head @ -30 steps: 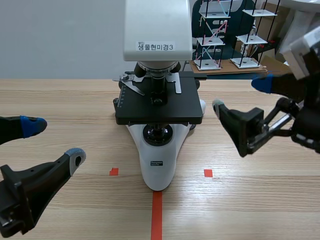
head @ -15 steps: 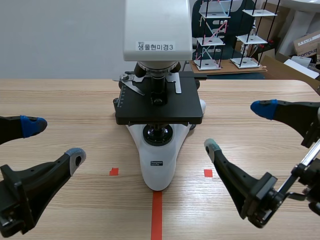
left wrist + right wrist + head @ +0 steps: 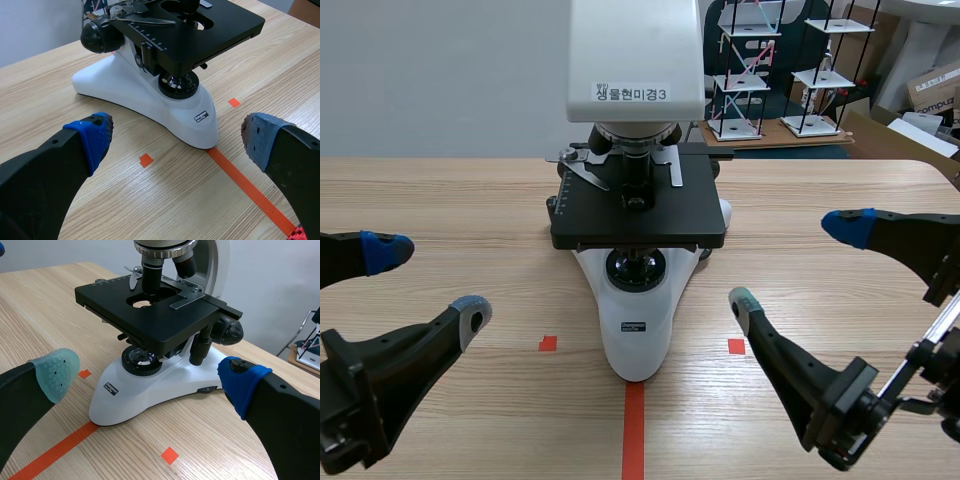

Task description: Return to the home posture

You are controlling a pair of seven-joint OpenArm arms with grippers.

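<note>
A white microscope (image 3: 637, 200) with a black stage (image 3: 638, 207) stands at the table's middle, over a strip of orange-red tape. My left gripper (image 3: 425, 282) hangs low at the near left, open and holding nothing. My right gripper (image 3: 795, 262) hangs low at the near right, also open and holding nothing. In the left wrist view the microscope's white base (image 3: 150, 100) lies ahead of the open left gripper (image 3: 175, 135). In the right wrist view the stage (image 3: 157, 310) and the objective lenses (image 3: 160, 260) stand ahead of the open right gripper (image 3: 150, 372).
Small white-and-black shelf racks (image 3: 790, 70) stand on a board beyond the table's far right corner. Cardboard boxes (image 3: 932, 85) sit behind them. Bare wooden tabletop (image 3: 450, 205) stretches on both sides of the microscope.
The right arm moved level from a spot at the far right toward the front edge, mostly within the first half second. The left arm kept still.
</note>
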